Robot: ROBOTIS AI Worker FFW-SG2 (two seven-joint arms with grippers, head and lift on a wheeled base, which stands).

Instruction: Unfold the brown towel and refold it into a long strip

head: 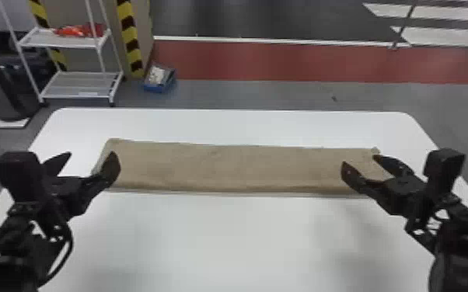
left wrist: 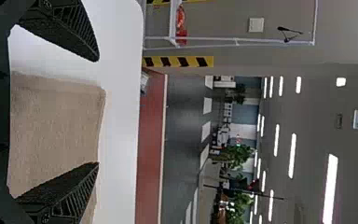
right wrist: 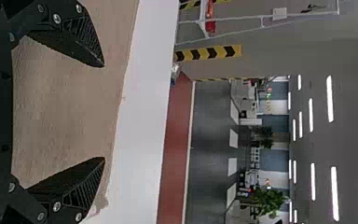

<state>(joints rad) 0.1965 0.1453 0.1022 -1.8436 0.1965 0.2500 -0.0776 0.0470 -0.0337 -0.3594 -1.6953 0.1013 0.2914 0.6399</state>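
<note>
Towel point(head: 221, 167) left to right on table point(head: 221, 237), rack point(head: 68, 87) behind left, box point(head: 155, 87) right of rack

red floor strip point(head: 283, 62), shelving rack point(head: 60, 42)

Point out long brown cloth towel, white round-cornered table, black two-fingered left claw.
Long brown cloth towel point(head: 225, 166): head view, middle of its upper face.
White round-cornered table point(head: 221, 240): head view, bare top, near side.
Black two-fingered left claw point(head: 91, 154): head view, gap between fingertips.

White table point(head: 229, 240); brown towel point(head: 221, 165) flat on it, long strip.
</note>
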